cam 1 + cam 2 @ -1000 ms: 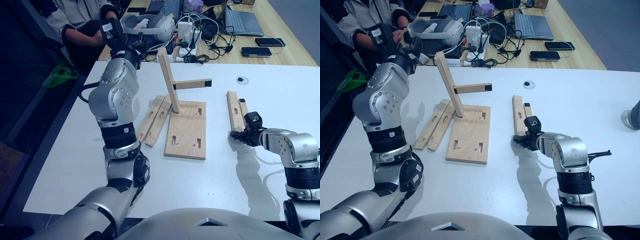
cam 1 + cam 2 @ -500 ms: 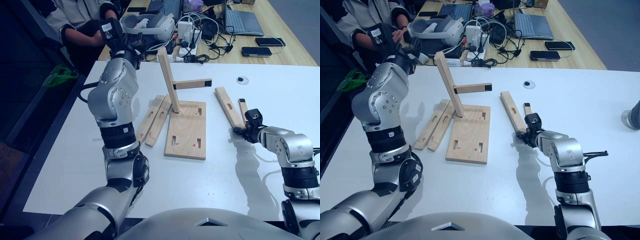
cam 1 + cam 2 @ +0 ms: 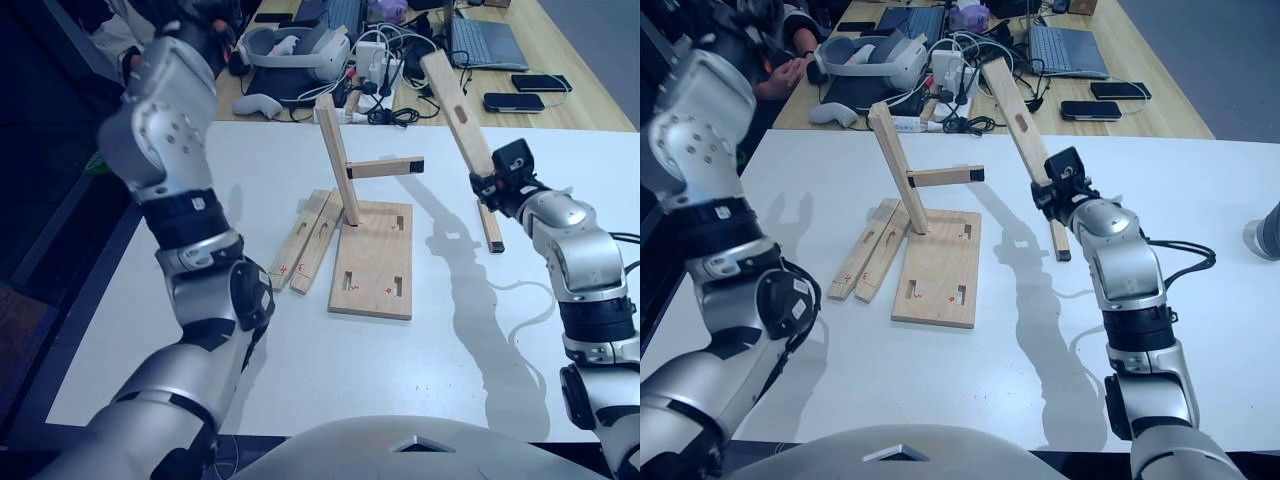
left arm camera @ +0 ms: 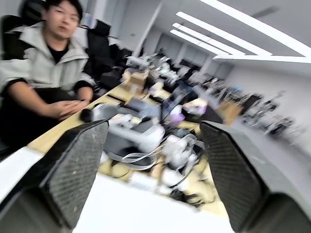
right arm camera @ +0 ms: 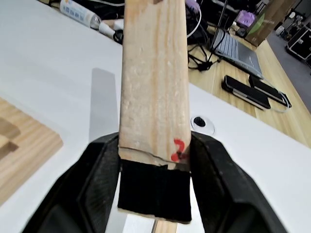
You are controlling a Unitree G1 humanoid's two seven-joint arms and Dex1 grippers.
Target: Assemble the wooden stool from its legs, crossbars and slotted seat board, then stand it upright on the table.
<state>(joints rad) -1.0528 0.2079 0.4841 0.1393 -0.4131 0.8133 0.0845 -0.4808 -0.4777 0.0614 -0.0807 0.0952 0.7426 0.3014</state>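
The slotted seat board (image 3: 372,258) lies flat mid-table. One leg (image 3: 338,160) stands tilted in its far-left slot, with a crossbar (image 3: 385,168) sticking out to the right. Two more legs (image 3: 308,240) lie side by side left of the board. My right gripper (image 3: 487,185) is shut on the lower end of another leg (image 3: 457,100), held above the table and leaning up toward the far left; the wrist view shows its fingers (image 5: 102,174) clamping the leg (image 5: 154,73). A thin crossbar (image 3: 490,226) lies below it. My left gripper (image 4: 153,127) is open, raised high at far left.
Behind the white table (image 3: 470,350) a wooden desk (image 3: 560,70) carries a headset (image 3: 295,50), cables, a laptop and phones. A person sits at its far left. A round grommet (image 5: 201,121) is set in the table's far right part.
My right gripper has lifted the leg off the table and swung it up to a steep tilt. My left arm has risen and moved further left.
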